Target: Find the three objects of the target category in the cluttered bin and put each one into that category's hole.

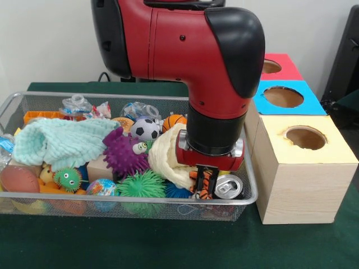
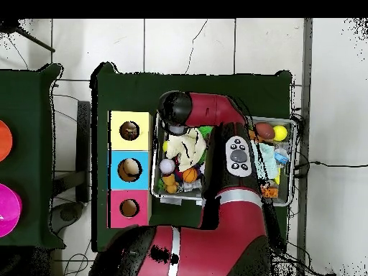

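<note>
The wire mesh bin (image 1: 112, 197) is full of toys. My gripper (image 1: 205, 184) is down inside its right end, at an orange and black striped toy (image 1: 203, 189) beside a silver can (image 1: 229, 186) and a cream cloth (image 1: 165, 157). Two small multicoloured bundles (image 1: 76, 105) (image 1: 136, 110) lie at the bin's far side, well left of the gripper. A third does not clearly show. The yellow-topped box's hole (image 1: 304, 136) stands just right of the bin; it also shows in the overhead view (image 2: 129, 131). In the overhead view the arm (image 2: 215, 115) hides the gripper.
A mint cloth (image 1: 61, 143), a purple spiky ball (image 1: 124, 152), a green spiky ball (image 1: 140, 185), a small football (image 1: 145, 129) and a basketball (image 1: 173, 120) fill the bin. The blue-topped box (image 1: 283, 97) and the red-topped box (image 1: 274, 66) stand behind the yellow one.
</note>
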You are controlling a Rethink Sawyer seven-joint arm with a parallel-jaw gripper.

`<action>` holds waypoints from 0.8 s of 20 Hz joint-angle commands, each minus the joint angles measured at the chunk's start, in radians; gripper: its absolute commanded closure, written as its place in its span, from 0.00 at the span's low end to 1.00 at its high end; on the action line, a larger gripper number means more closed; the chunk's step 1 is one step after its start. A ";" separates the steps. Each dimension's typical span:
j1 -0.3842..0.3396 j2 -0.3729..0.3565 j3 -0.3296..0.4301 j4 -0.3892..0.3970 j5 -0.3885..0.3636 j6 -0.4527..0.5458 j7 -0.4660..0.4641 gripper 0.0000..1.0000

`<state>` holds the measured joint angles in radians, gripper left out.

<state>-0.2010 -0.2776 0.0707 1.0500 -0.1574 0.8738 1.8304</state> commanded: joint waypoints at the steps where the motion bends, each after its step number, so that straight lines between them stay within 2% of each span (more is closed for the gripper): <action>1: -0.019 0.045 0.051 0.004 -0.074 0.014 -0.114 1.00; 5: -0.017 0.031 0.049 0.006 -0.072 0.032 -0.117 1.00; 12: -0.010 -0.096 0.045 0.058 -0.036 0.191 -0.136 1.00; 16: -0.014 -0.151 0.048 0.095 -0.027 0.244 -0.146 1.00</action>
<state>-0.2009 -0.3309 0.0709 1.0573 -0.1576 0.9516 1.8304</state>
